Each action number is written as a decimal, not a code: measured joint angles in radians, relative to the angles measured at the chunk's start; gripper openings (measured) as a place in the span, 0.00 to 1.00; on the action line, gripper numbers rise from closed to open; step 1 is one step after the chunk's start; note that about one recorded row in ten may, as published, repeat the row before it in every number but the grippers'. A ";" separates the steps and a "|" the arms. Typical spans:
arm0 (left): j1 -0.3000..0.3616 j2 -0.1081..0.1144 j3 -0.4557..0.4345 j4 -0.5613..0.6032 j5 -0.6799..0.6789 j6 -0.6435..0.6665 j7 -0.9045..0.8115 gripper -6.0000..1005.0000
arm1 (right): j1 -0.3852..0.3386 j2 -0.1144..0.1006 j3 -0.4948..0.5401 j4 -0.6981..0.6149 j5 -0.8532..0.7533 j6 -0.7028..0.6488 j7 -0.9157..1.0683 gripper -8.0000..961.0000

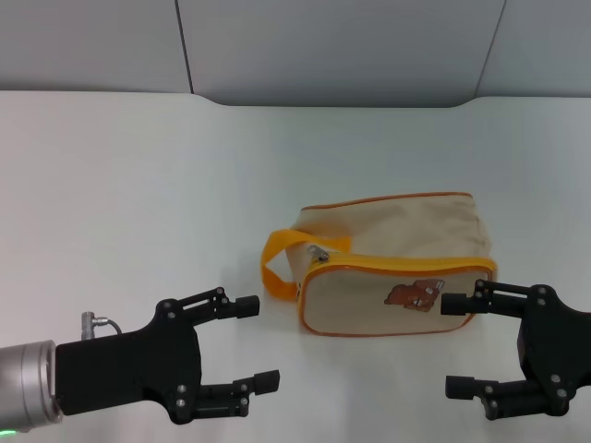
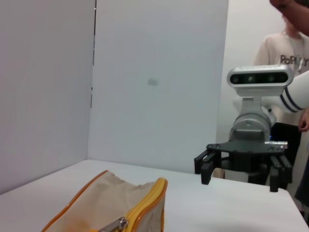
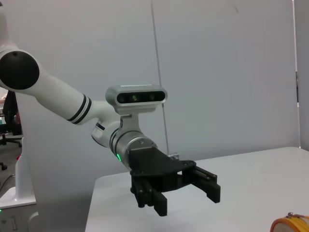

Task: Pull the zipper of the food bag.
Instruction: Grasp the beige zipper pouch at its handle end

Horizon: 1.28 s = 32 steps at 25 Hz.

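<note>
The food bag [image 1: 388, 235] is a beige pouch with orange piping, lying on the white table [image 1: 138, 185] in the head view, with a brown bear picture [image 1: 414, 295] on its near side. The zipper [image 1: 406, 269] is a yellow-orange track along the near top edge, with its silver pull tab [image 1: 320, 253] at the left end beside the orange loop handle [image 1: 277, 269]. My left gripper [image 1: 259, 342] is open, to the left of and nearer than the bag. My right gripper [image 1: 454, 345] is open at the bag's near right corner. Neither holds anything. The left wrist view shows the bag [image 2: 91, 203] and pull tab [image 2: 116, 224].
Grey wall panels [image 1: 342, 46] stand behind the table's far edge. The left wrist view shows my right gripper [image 2: 240, 174] farther off and a person [image 2: 285, 53] standing behind it. The right wrist view shows my left gripper [image 3: 186, 198] and a bag corner [image 3: 292, 224].
</note>
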 joint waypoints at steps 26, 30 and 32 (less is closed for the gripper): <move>-0.220 -0.010 -0.039 -0.511 -0.237 -0.381 0.394 0.80 | 0.001 0.000 0.000 0.000 0.000 -0.002 0.000 0.87; -0.252 -0.010 -0.092 -0.569 -0.232 -0.393 0.443 0.80 | -0.001 0.001 0.000 0.000 0.000 -0.002 0.000 0.87; -0.260 -0.010 -0.098 -0.579 -0.231 -0.398 0.446 0.79 | -0.002 0.001 0.000 0.000 0.000 -0.002 0.000 0.87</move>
